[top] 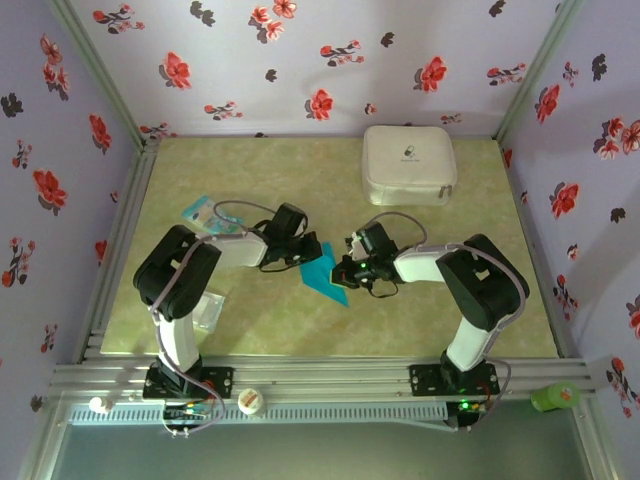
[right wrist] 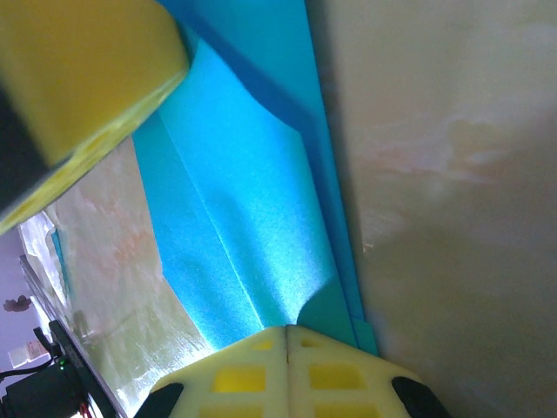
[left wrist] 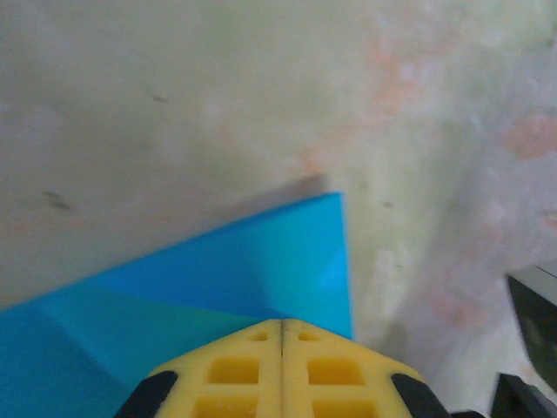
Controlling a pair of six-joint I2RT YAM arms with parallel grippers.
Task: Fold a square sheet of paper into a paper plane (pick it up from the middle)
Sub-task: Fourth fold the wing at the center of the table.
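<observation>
Clenched on the left hand (left wrist: 281,335): yellow fingers (left wrist: 235,370) pressed flat together, no gap, tip down over the near part of the square sheet of paper (left wrist: 218,270). Clenched likewise on the right hand (right wrist: 287,335), tip meeting a raised, creased flap of the teal sheet. Cannot tell whether any paper is pinched between those pads.

Seen from above, both hands facing each other near the middle of the worktop (top: 300,170), close together, the left at the sheet's upper left corner, the right at its right side. Sheet partly folded and layered, one sharp point toward the near edge, lying on the worktop between the two arms.

Further out: white case (top: 408,165) at the back right, well apart. Pale-blue packet (top: 205,212) behind the left arm. Clear packet (top: 208,312) just beside that arm's lower link.
</observation>
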